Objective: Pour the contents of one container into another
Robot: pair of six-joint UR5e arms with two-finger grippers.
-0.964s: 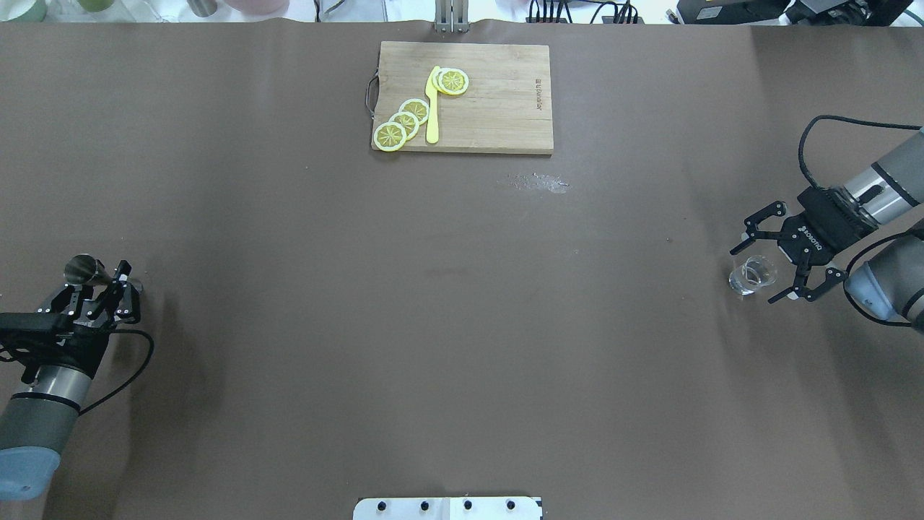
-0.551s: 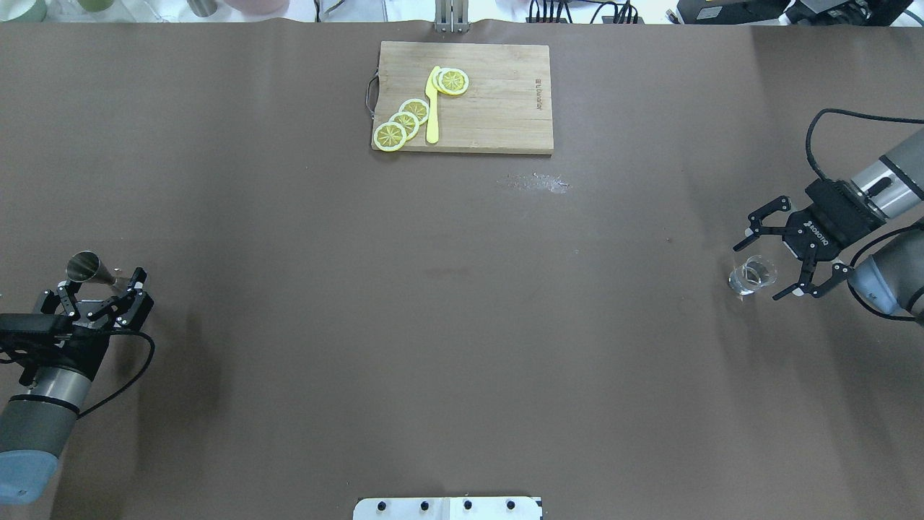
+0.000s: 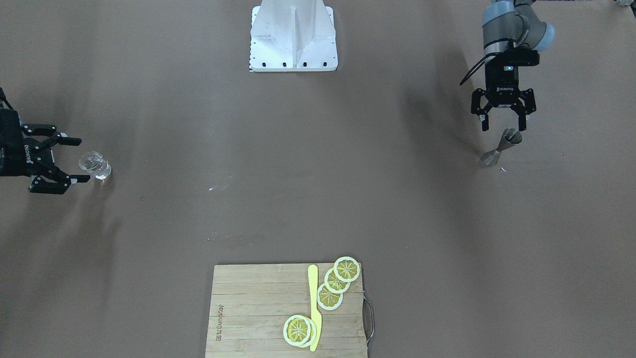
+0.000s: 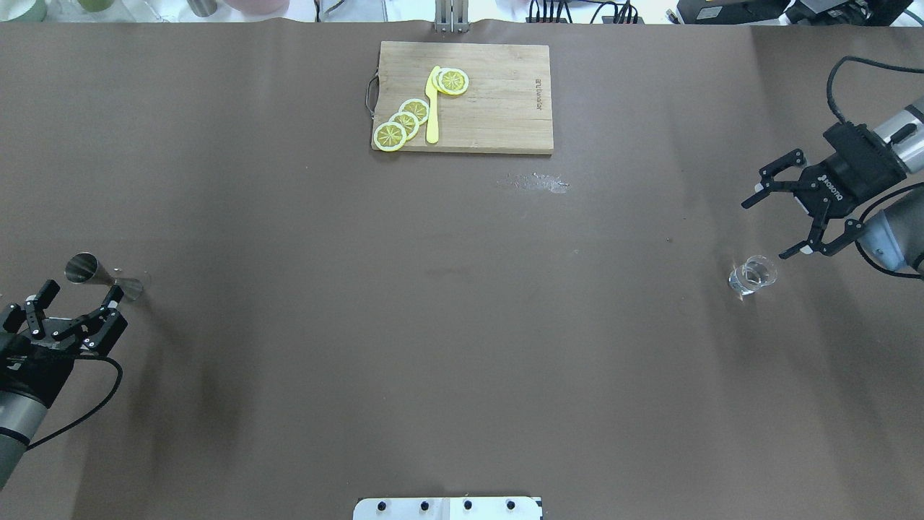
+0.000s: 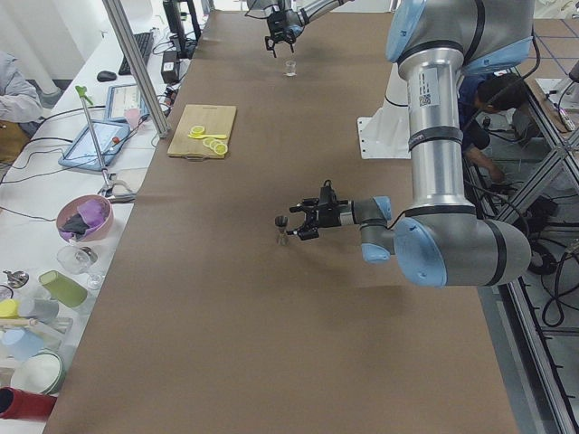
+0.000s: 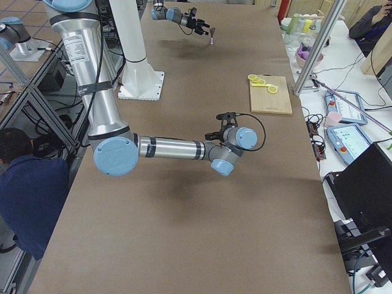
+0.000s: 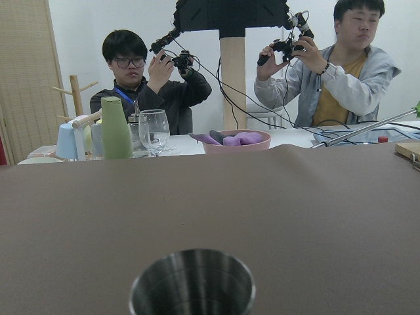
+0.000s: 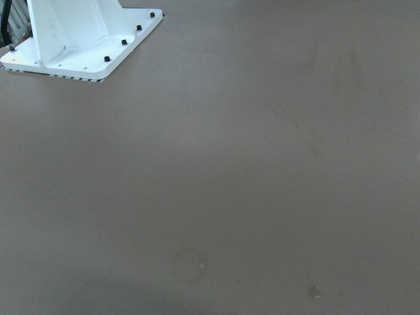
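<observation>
Bright, even overhead light on a matte brown bench [image 4: 462,325]. Broad, soft-edged shadows darken patches near both ends. The overhead view's far edge washes out to white. Small glints catch the clear glass tumbler [image 4: 752,275].

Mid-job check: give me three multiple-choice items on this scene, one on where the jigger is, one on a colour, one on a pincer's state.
1. Relative to the left pincer, the jigger is:
A gripped between its fingers
B standing on the table just in front of it
C at the opposite end of the table

2. The knife on the cutting board is:
A yellow
B red
C black

3. Toward the glass, the right pincer is:
A shut on it
B shut, empty
C open, apart from it

Answers:
1 B: the overhead view shows the jigger on the table, free of the open fingers.
2 A: the knife matches the lemon slices beside it.
3 C: the fingers are spread, with bare table between them and the glass.
</observation>
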